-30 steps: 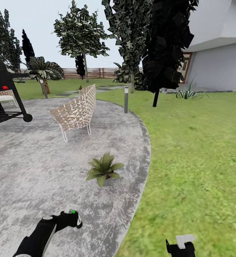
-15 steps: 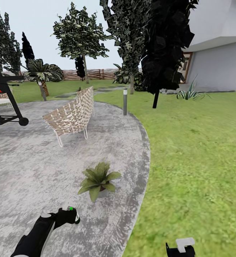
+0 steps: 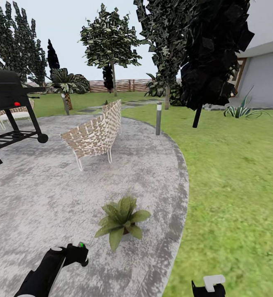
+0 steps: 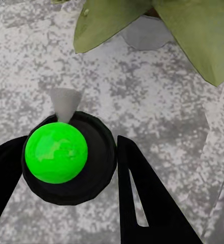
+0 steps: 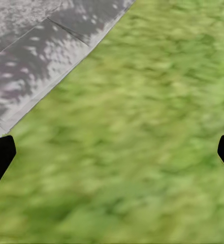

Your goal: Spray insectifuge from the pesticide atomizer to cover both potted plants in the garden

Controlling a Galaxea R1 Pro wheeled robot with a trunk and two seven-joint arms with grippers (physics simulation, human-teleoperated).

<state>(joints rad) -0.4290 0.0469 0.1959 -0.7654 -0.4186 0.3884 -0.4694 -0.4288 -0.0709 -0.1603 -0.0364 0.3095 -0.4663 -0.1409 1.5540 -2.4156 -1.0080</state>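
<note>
One potted plant (image 3: 122, 220) sits just ahead of my left gripper (image 4: 71, 157), clamped on the pesticide atomizer (image 4: 66, 155); right gripper (image 5: 112, 152) gapes empty.

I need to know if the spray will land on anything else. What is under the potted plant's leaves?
Under the potted plant a bit of pale grey pot shows, standing on the mottled grey patio. The leaves cover the rest of the pot and the paving beneath them.
</note>
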